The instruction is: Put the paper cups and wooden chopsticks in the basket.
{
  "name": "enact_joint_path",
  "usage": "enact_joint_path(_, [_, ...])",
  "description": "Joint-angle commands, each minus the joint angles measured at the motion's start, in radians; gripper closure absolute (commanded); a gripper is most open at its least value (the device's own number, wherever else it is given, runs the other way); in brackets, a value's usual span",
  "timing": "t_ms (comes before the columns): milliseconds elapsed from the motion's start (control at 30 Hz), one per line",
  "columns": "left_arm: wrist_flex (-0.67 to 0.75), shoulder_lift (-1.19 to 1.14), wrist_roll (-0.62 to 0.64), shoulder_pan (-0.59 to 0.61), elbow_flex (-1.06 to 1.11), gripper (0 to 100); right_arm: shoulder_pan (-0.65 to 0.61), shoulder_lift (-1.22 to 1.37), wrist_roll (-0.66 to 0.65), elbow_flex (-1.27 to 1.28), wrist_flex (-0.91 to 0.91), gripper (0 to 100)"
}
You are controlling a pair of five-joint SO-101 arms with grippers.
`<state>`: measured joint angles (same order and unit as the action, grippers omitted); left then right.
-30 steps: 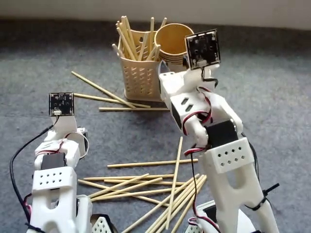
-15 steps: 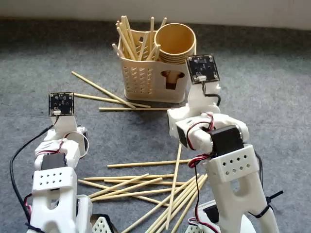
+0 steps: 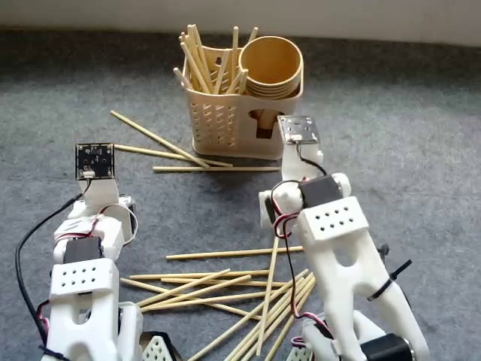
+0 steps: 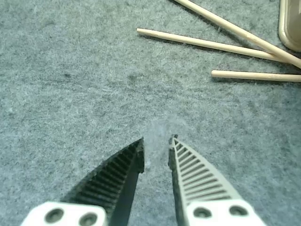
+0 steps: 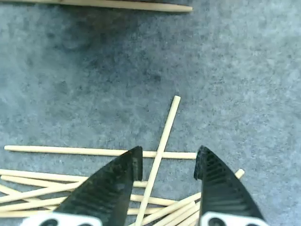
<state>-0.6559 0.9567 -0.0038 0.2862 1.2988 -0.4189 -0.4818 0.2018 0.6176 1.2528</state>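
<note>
A cream plastic basket (image 3: 225,124) stands at the back and holds several wooden chopsticks (image 3: 199,56) and a stack of paper cups (image 3: 270,64). Three loose chopsticks (image 3: 161,150) lie left of it. A pile of chopsticks (image 3: 240,289) lies on the carpet between the arms. My right gripper (image 5: 168,157) hangs open over that pile, its fingers on either side of one slanted chopstick (image 5: 162,141) and holding nothing. My left gripper (image 4: 156,143) points at bare carpet, narrowly open and empty, with chopstick ends (image 4: 207,43) farther ahead.
Grey carpet (image 3: 406,150) covers the whole surface. A pale wall edge (image 3: 376,15) runs behind the basket. The right arm (image 3: 331,233) stands over the pile's right side. The left arm (image 3: 86,256) is at the front left.
The right arm has drawn back from the basket and dropped low toward the loose chopsticks in front. The left arm has kept still.
</note>
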Motion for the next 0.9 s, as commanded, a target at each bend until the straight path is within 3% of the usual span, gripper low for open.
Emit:
enact_joint_path(0, [0.018,0.015,-0.038,0.013,-0.005,90,0.028,0.05,0.038,0.019,-0.117,81.1])
enact_joint_path(533, [0.021,0.018,-0.06,0.01,0.007,90,0.027,0.378,0.046,0.044,-0.289,81.6])
enact_joint_path(733, [0.021,0.018,-0.06,0.01,0.007,90,0.027,0.443,0.046,0.044,-0.343,92.0])
enact_joint_path(867, [0.021,0.018,-0.06,0.01,0.007,90,0.028,0.458,0.046,0.044,-0.34,92.5])
